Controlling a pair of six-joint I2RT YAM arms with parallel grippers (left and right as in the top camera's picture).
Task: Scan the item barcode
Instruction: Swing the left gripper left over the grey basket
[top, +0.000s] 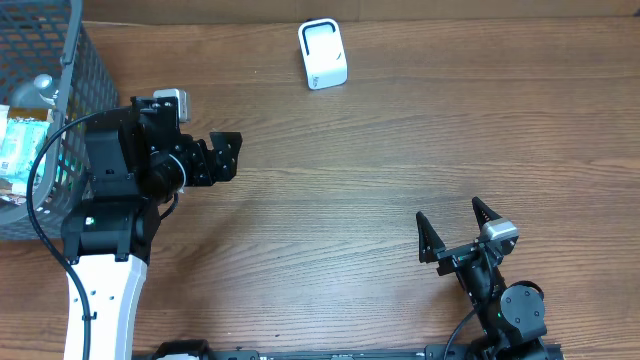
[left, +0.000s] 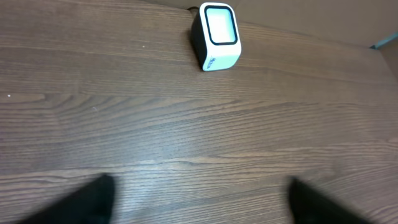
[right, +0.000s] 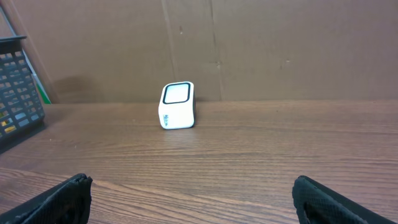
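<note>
Left tool (top: 228, 158): fingers well apart, nothing between them, touching nothing. In the left wrist view its two dark fingertips (left: 87, 200) sit at the bottom corners of the frame with only bare wood grain between. It hangs over the left part of the worktop (top: 350, 170), just right of the basket (top: 72, 95), and points toward the right edge. Right tool (top: 450, 222): fingers spread wide, empty, no contact with anything; it stands near the front right corner of the worktop, pointing toward the far edge. The right wrist view shows the same: both fingertips (right: 59, 199) at the frame's lower corners, open wood between. Scanner (top: 323, 53): small white box with a dark-rimmed window, standing on the worktop close to the far edge, about mid-width. It is well apart from both tools, beyond and to the right of the left one, and far ahead and to the left of the right one. Items to scan: pale packets (top: 20, 150) with green print lie inside the grey mesh basket at the left edge, behind the left tool and apart from it. No barcode can be made out on them. Neither tool holds a packet.
</note>
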